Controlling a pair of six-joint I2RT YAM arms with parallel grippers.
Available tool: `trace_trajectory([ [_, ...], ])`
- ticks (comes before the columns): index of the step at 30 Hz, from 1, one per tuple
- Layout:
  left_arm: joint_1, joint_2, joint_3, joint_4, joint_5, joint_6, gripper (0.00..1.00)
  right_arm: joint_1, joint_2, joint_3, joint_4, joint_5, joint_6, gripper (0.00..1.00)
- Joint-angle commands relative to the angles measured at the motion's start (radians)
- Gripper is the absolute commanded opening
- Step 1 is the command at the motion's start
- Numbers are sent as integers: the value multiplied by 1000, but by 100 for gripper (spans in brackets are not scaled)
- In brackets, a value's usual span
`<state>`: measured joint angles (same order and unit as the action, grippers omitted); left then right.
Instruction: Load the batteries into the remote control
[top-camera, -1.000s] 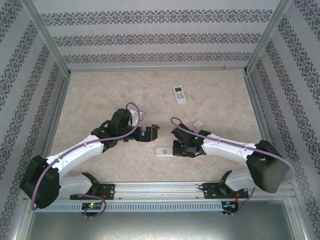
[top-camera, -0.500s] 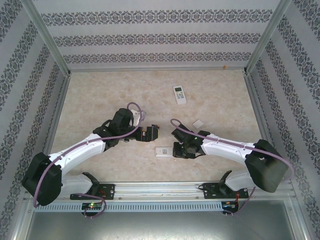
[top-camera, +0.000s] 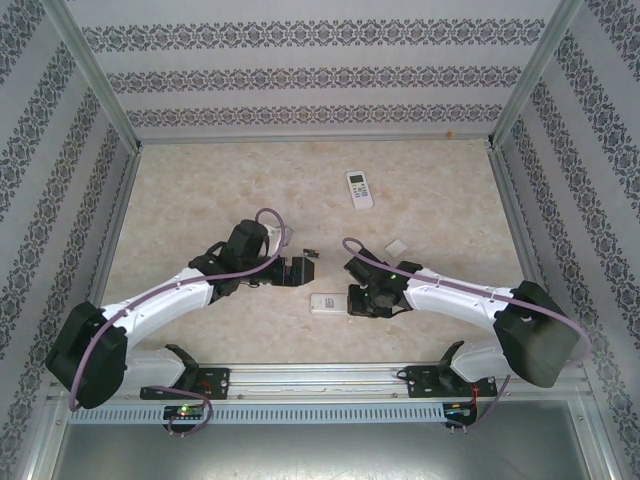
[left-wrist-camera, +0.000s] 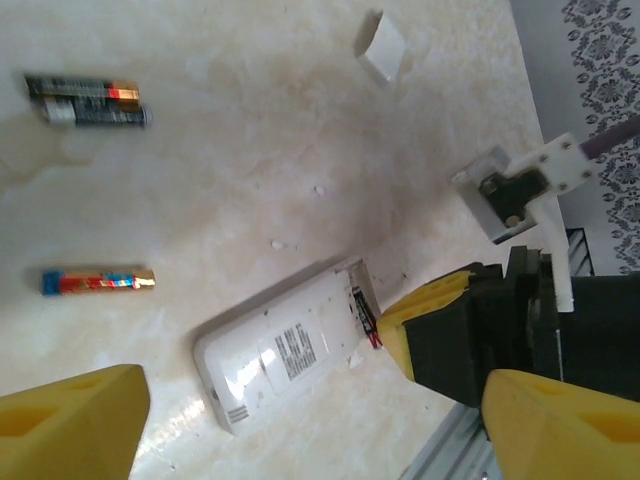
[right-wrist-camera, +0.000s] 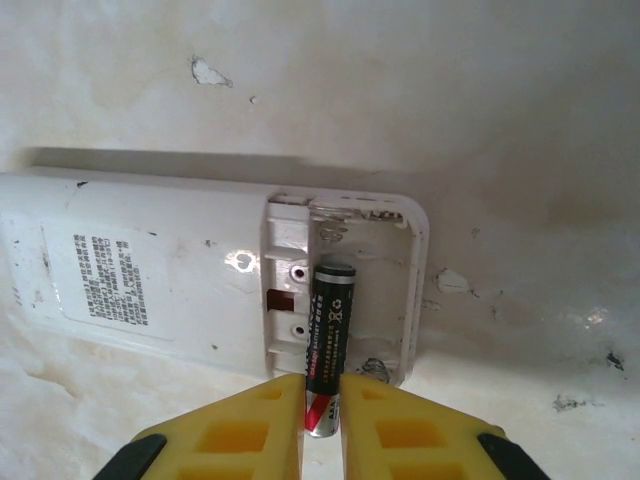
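Marbled tabletop: the right gripper pinches a battery, long axis running straight out from the jaws, nose inside the open compartment of the remote. The left gripper hovers wide open, spare batteries well apart.

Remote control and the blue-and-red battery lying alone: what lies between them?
Nothing: in the left wrist view, bare tabletop separates the remote control from the blue-and-red battery.

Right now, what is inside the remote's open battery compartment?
One dark battery rests partly in the compartment of the remote, pinched by the right end effector. The rest of it looks empty. The battery's near end sits between the yellow fingers.
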<state>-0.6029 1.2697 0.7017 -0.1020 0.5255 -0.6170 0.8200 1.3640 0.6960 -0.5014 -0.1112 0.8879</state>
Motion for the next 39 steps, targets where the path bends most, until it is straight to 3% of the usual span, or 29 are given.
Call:
trace_trajectory([
  [1, -30, 50, -16, 9, 56, -45, 80, -8, 3, -12, -12, 22, -3, 17],
  [8, -88, 190, 16, -42, 107, -79, 72, -9, 60, -3, -2, 16, -15, 18],
  [12, -107, 271, 43, -111, 68, -65, 68, -9, 75, 2, 3, 37, -24, 14],
  [23, -108, 387, 78, -122, -21, -42, 43, -1, 80, -32, 95, 150, -103, 11],
  [30, -107, 418, 80, -107, -43, -36, 37, 25, 61, -51, 148, 216, -121, 10],
  [39, -107, 408, 78, -89, -45, -32, 37, 69, -114, -107, 151, 260, -113, 12],
])
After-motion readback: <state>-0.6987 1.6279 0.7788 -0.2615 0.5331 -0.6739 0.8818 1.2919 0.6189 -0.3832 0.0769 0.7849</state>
